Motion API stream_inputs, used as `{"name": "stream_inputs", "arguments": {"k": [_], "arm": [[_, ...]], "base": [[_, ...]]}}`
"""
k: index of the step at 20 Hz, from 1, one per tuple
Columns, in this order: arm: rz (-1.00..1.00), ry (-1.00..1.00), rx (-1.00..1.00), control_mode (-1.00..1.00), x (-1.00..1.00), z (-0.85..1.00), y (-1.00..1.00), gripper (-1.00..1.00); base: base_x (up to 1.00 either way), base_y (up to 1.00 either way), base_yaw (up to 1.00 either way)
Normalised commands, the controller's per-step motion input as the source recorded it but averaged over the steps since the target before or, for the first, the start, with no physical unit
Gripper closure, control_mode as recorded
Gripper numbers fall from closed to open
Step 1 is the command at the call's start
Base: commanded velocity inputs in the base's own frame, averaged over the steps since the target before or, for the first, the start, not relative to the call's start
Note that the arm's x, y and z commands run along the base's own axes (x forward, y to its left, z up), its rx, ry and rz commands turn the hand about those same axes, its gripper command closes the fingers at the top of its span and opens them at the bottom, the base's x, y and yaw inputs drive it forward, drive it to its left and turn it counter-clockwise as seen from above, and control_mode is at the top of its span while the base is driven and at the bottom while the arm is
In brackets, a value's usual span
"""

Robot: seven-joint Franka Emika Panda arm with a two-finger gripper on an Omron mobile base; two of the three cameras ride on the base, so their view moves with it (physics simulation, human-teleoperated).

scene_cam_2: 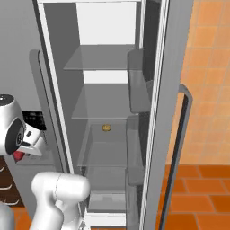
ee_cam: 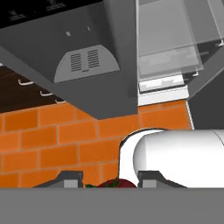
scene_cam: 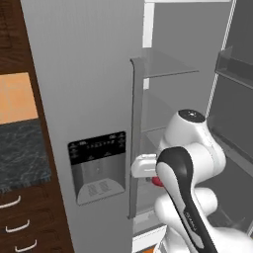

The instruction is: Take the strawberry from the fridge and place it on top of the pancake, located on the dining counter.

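Observation:
My gripper (ee_cam: 110, 180) is shut on the strawberry (ee_cam: 114, 183), a small red fruit that peeks out between the two dark fingertips (ee_cam: 66, 178). From the left base view, the strawberry (scene_cam: 156, 181) shows just below my white hand, in front of the fridge (scene_cam: 84, 74) at its open right compartment. From the right base view, the strawberry (scene_cam_2: 18, 156) hangs under the hand at the far left, outside the fridge (scene_cam_2: 108, 67) shelves. The pancake and the dining counter are out of view.
The left fridge door with its black dispenser panel (scene_cam: 97, 165) is closed; the right door (scene_cam_2: 173, 112) stands open. A small yellowish item (scene_cam_2: 106, 128) lies on a glass shelf. Dark wood drawers (scene_cam: 17, 222) stand left, and orange tile floor (ee_cam: 65, 135) lies below.

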Motion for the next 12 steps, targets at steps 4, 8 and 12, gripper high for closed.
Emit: {"name": "stream_inputs", "arguments": {"k": [4,8,12], "arm": [[0.0,0.0,0.0,1.0,0.0,0.0,0.0,1.0],[0.0,0.0,0.0,1.0,0.0,0.0,0.0,1.0],[0.0,0.0,0.0,1.0,0.0,0.0,0.0,1.0]], "base": [[-0.14,0.32,-0.04],[-0.73,0.0,-0.51],[-0.72,0.01,-0.74]]}}
